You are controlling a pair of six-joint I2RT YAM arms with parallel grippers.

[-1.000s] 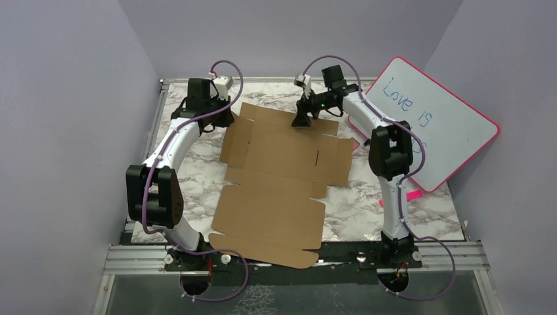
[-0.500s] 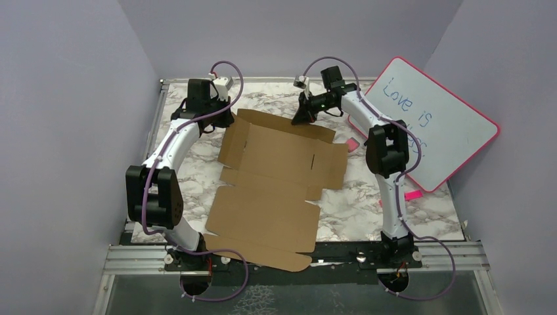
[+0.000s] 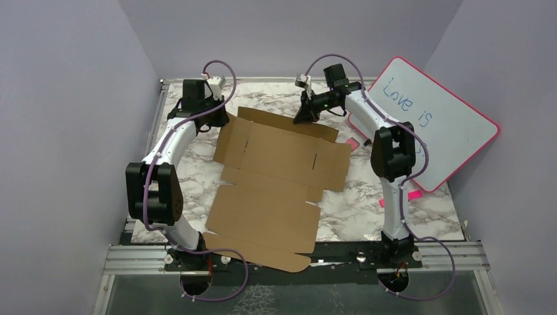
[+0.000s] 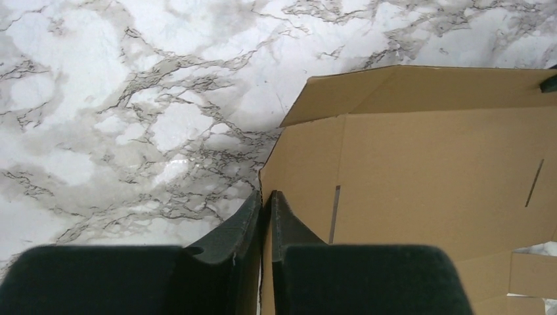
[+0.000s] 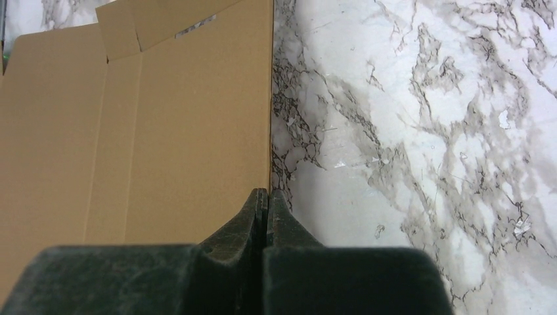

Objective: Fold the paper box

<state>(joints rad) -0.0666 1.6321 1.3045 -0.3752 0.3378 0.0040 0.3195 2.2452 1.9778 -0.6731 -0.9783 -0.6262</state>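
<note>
Two pinches on, both mine. Since a second ago the paper box (image 3: 276,177) has slid toward 9 o'clock on the marble table (image 3: 368,203), and its far flap, flat then, now tilts up. My right gripper (image 5: 265,191), wide then, is clamped tight on that flap's edge at 12 o'clock of the sheet. My left gripper (image 4: 266,195) shows only a thin slit, with the side flap's edge in it at 10 o'clock. Sheet lies unfolded mid-table, its 6 o'clock flap over the near rail.
</note>
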